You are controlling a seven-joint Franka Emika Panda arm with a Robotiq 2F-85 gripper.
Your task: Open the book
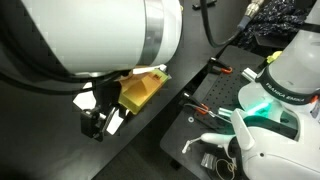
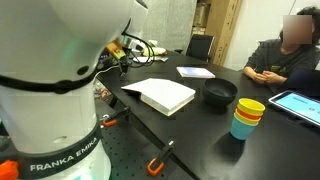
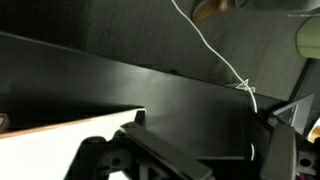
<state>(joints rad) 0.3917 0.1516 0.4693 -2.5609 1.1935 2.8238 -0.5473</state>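
Note:
The book (image 2: 165,95) lies on the black table, thick, with cream page edges; its top face looks white in this exterior view. In an exterior view a yellow-orange part (image 1: 141,90) shows on my gripper (image 1: 100,122), which hangs at the book's edge under the big white arm link. In the wrist view the book's white surface (image 3: 55,142) fills the lower left, and one finger sits right at its corner. My gripper (image 3: 215,152) has its jaws wide apart, with only bare table between them. I cannot tell whether the finger touches the book.
A black bowl (image 2: 220,93), stacked coloured cups (image 2: 247,118) and a thin pale booklet (image 2: 195,72) stand beyond the book. A seated person (image 2: 285,55) and a tablet (image 2: 300,104) are at the far side. Orange-handled tools (image 2: 160,160) lie near the base. A white cord (image 3: 215,55) crosses the table.

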